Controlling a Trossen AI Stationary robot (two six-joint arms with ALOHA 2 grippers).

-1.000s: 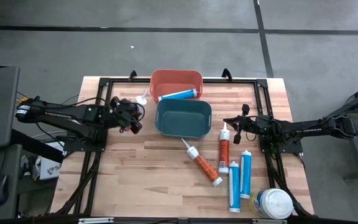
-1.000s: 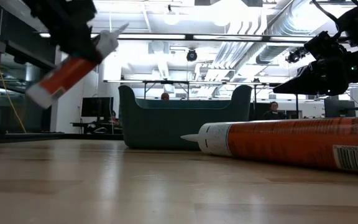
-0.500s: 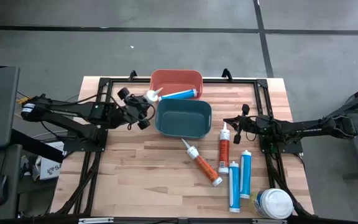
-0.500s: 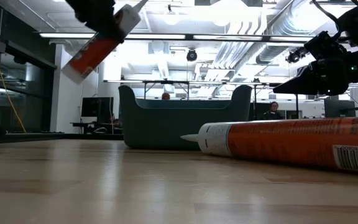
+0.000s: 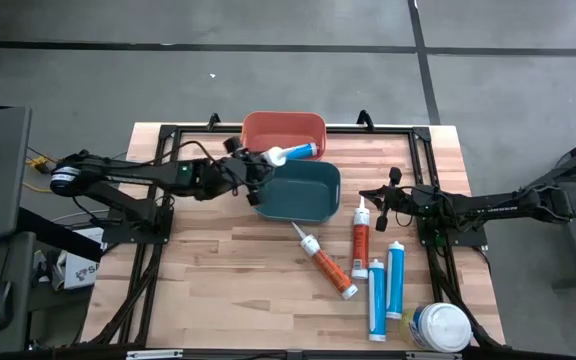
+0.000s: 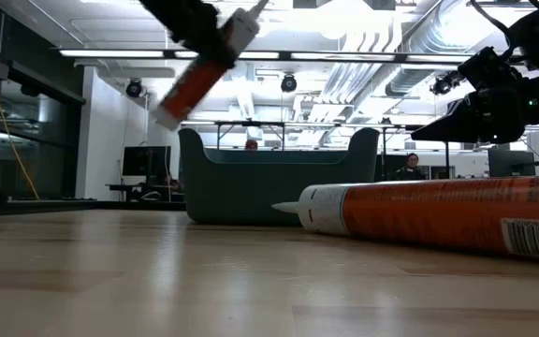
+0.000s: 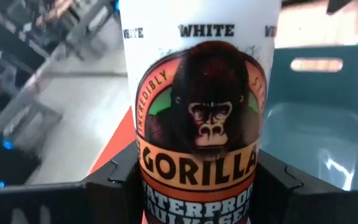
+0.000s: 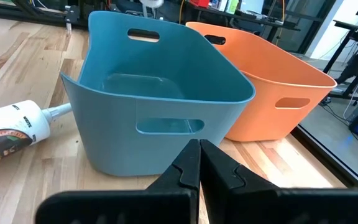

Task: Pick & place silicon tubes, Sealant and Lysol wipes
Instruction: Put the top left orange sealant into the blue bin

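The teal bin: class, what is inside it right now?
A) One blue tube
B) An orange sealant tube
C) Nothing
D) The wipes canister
C: the teal bin shows a bare floor in the right wrist view; the blue tube lies in the orange bin.

Two slim dark jointed arms, black cables alongside, seemingly matte black tool (image 8: pixel 199 163) fingers

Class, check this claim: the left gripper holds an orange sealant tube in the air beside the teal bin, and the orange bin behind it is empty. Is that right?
Not quite. The orange bin is not empty: the high view shows a blue tube lying in it. The rest stands: the left gripper holds the orange sealant tube in the air beside the teal bin.
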